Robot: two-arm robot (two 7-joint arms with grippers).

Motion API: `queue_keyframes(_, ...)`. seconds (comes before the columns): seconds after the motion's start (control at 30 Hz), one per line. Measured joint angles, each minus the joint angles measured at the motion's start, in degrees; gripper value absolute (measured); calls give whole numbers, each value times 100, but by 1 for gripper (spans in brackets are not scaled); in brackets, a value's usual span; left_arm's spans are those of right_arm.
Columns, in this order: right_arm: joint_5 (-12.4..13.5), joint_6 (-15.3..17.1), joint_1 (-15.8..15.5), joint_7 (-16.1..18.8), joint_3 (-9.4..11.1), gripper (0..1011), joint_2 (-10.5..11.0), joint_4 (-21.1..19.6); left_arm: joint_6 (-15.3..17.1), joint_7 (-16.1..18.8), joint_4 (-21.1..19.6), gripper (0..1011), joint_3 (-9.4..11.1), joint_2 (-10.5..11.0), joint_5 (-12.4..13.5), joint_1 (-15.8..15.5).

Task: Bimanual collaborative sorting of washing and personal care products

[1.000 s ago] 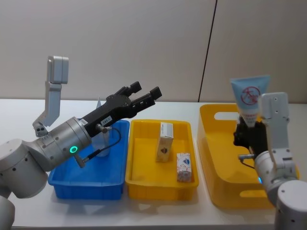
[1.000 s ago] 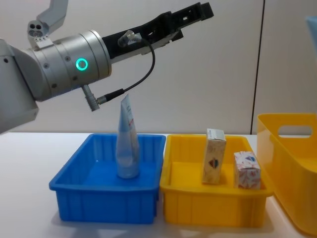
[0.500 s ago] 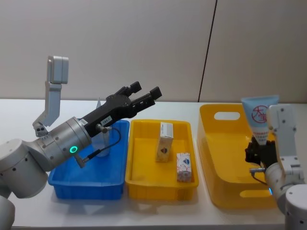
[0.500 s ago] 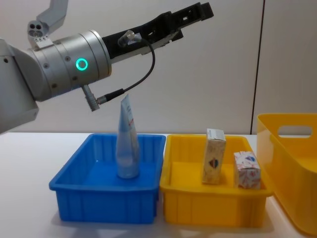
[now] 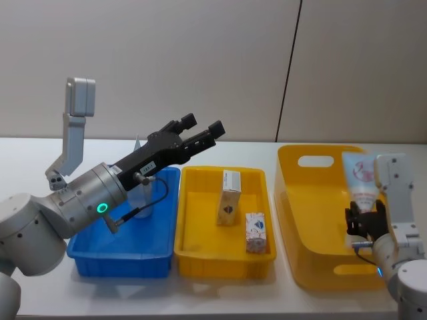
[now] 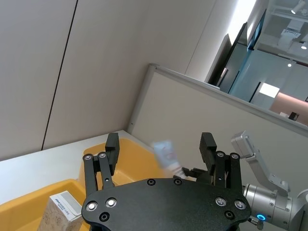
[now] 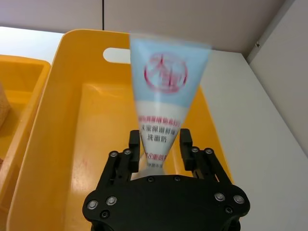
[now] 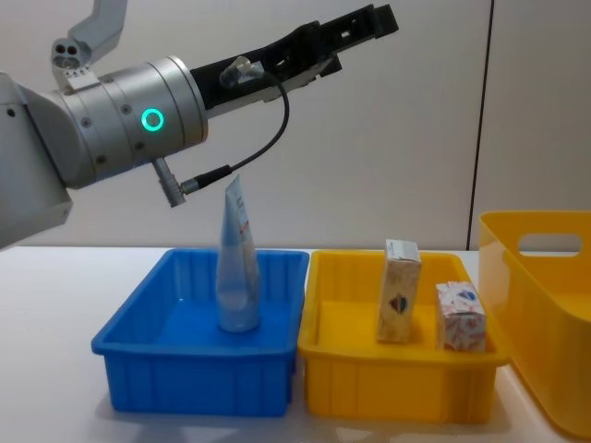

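Light-blue squeeze tube with red round logo: upright, wide crimped end up, inside the rim line of the large yellow bin at the right of the worktop. Right gripper is letting it go.

Right wrist view: right gripper opening around the tube's tapering lower end, one finger on each side, bin floor beyond. The head view does not resolve this.

Second tube: stands cap-down in the blue bin. The chest view gives it whole, side-on; in the head view the left arm covers most of it.

Middle yellow bin: tall cream carton, upright; just to its right the shorter patterned box, upright.

Left gripper: spread wide, empty, raised above the gap between the blue and middle bins. In the left wrist view, the first tube shows far off between the fingers.

Versus 1.0 s ago: first tube and right gripper are lower and farther right. Left arm, standing tube and both boxes are unchanged.
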Motion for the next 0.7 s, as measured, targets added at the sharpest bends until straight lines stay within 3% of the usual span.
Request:
queue_keyframes(0.03,-3,8,0,-4,7,457,-1,6,0,0,0,1001,0,0,0,0)
queue_keyframes(0.13,-9,24,-1,-11,14,597,-4,17,0,0,0,1001,0,0,0,0)
queue_keyframes(0.43,-17,55,-5,-21,27,860,-8,36,0,0,0,1001,0,0,0,0)
queue_keyframes(0.7,-19,18,-18,-16,48,1003,-16,29,0,0,0,1001,0,0,0,0)
